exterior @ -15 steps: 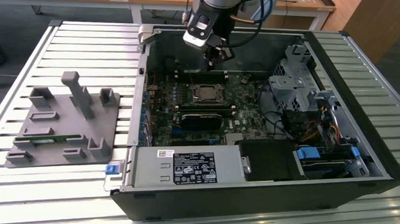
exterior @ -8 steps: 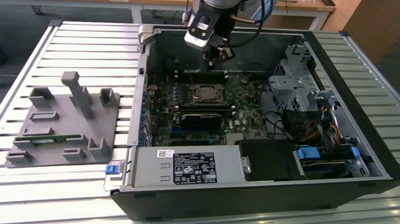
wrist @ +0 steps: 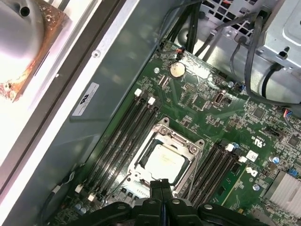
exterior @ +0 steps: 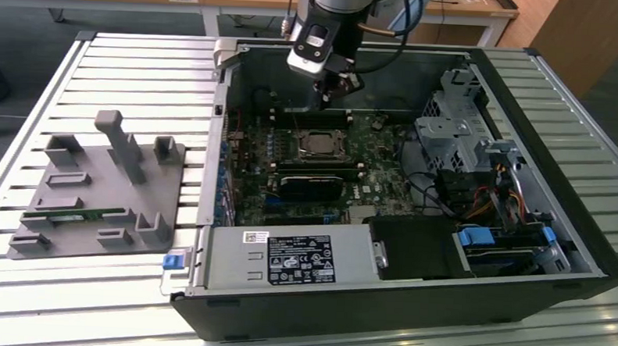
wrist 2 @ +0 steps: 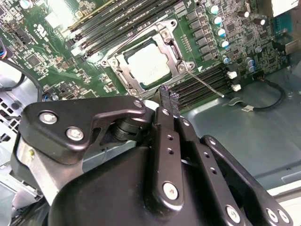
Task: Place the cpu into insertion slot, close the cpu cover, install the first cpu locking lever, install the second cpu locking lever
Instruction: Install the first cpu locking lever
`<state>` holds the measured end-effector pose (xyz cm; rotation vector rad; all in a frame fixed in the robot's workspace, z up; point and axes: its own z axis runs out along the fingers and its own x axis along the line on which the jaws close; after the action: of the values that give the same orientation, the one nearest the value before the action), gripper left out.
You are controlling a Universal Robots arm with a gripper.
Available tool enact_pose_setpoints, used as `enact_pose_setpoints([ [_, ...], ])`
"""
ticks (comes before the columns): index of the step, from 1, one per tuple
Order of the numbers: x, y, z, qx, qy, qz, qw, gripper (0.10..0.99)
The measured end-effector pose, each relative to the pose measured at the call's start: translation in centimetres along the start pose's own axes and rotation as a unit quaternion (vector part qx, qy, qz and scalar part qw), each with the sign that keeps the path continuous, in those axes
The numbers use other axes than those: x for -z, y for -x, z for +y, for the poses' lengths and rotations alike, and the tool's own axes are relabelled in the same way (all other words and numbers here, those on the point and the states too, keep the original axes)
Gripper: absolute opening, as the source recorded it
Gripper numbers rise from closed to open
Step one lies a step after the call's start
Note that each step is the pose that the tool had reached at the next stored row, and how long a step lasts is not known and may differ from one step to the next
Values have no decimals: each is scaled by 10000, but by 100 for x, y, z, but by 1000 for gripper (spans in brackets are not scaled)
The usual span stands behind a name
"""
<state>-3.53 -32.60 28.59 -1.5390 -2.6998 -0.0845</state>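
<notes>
The cpu [exterior: 318, 145] lay seated in the slot [exterior: 332, 136] on the board [exterior: 287, 184] inside the open case [exterior: 556, 254], its pale metal top facing up. In both wrist views the cpu [wrist 2: 147, 66] [wrist: 165, 160] showed through the square window of the cover [wrist 2: 173, 44] [wrist: 182, 143], which lay flat around it on the slot. A thin wire lever [wrist 2: 205, 84] ran out from one corner of the slot across the memory sockets [wrist 2: 207, 77] beside it. It looked unlatched, though the angle left that uncertain.

The gripper [exterior: 339, 87] hung above the board just beyond the slot, on the side away from the exterior camera, clear of the cover and the cpu. Its fingers [wrist 2: 164, 101] were pressed together with nothing between them. In the second wrist view their black tip pointed toward the edge of the slot nearest the lever. In the first wrist view the fingers [wrist: 156, 188] met in a closed seam close to the slot's rim.

More memory sockets [wrist: 124, 129] ran along the opposite side of the slot. A grey fixture [exterior: 99, 203] lay on the slatted table [exterior: 136, 64] outside the case, well apart from the slot, toward the exterior view's left.
</notes>
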Motion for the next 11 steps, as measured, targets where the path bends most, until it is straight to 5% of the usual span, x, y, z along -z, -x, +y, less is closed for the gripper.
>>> enact_pose_setpoints([
  [11,0,0,0,272,-15,8,9996,106],
])
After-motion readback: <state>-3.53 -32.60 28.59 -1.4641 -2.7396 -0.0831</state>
